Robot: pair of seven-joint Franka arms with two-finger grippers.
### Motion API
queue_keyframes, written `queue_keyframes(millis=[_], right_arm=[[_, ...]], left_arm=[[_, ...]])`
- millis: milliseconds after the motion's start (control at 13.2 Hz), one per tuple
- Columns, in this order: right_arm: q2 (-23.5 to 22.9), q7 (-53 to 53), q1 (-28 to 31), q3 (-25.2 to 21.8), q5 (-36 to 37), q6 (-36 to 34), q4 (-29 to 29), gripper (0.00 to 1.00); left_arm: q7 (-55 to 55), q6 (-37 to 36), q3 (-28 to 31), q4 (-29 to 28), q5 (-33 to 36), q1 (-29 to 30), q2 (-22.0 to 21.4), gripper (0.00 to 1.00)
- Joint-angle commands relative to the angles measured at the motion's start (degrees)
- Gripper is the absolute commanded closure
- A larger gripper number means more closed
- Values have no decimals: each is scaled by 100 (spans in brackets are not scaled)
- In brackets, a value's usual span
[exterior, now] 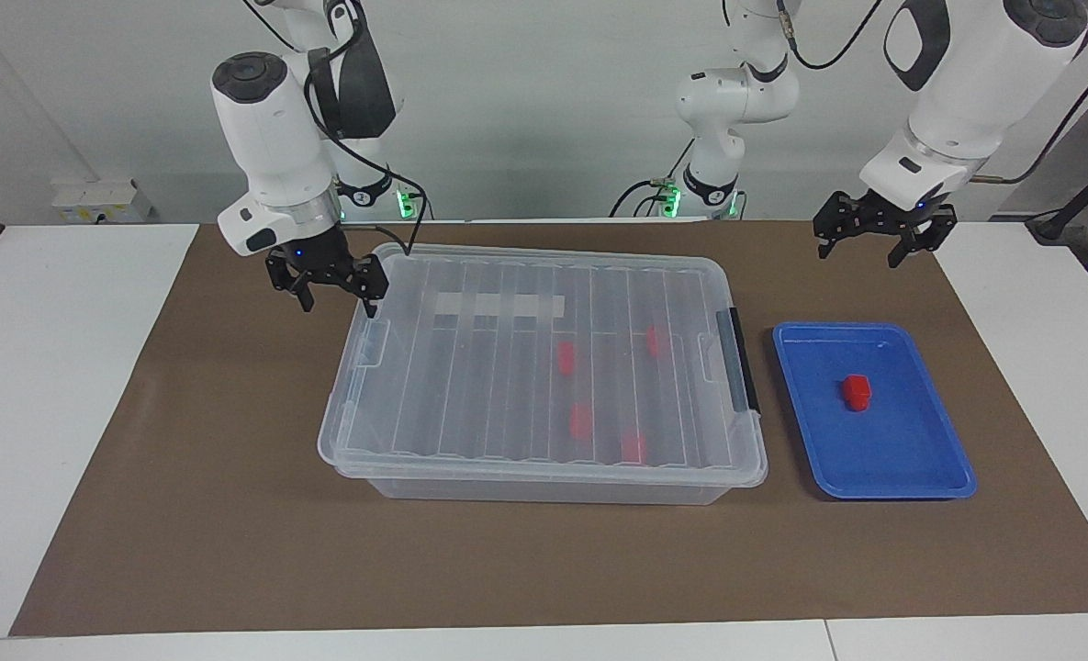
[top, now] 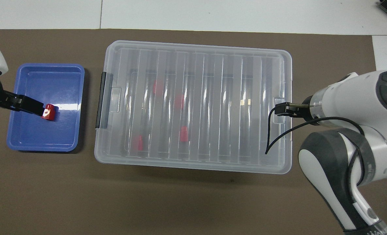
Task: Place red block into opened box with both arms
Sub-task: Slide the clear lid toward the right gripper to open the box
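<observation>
Inside lidded box (exterior: 544, 367), four red blocks; red block (exterior: 856, 391) on blue tray (exterior: 911, 482); both claws released.

red block (exterior: 856, 391), blue tray (exterior: 947, 480), clear ribbed box (exterior: 544, 477), brown mat (exterior: 231, 514)

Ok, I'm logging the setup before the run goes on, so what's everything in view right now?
box: one, clear, lid on, middle of the mat.
red blocks in the box: four, red, seen through the lid, toward the left arm's end.
red block: one, red, in the tray.
tray: one, blue, beside the box's black-handled end.
mat: one, brown, covering the table.
table: one, white.
right gripper: one, black, open, over the box's end near its clear latch.
left gripper: one, black, open, waiting over the mat near the tray.
</observation>
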State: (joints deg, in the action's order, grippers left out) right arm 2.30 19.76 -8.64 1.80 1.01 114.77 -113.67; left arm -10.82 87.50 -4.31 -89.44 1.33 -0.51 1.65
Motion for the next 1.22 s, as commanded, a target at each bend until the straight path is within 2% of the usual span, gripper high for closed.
queue_keyframes(millis=[0, 380, 1140], right_arm=[[271, -235, 38, -4, -57, 151, -488, 0], [394, -570, 178, -22, -48, 46, -709, 0], [465, -2159, 1513, -30, 57, -69, -859, 0]], left_arm=[[53, 57, 9, -117, 96, -11, -130, 0], [53, 57, 9, -126, 96, -11, -130, 0], [53, 57, 9, -117, 96, -11, -121, 0]])
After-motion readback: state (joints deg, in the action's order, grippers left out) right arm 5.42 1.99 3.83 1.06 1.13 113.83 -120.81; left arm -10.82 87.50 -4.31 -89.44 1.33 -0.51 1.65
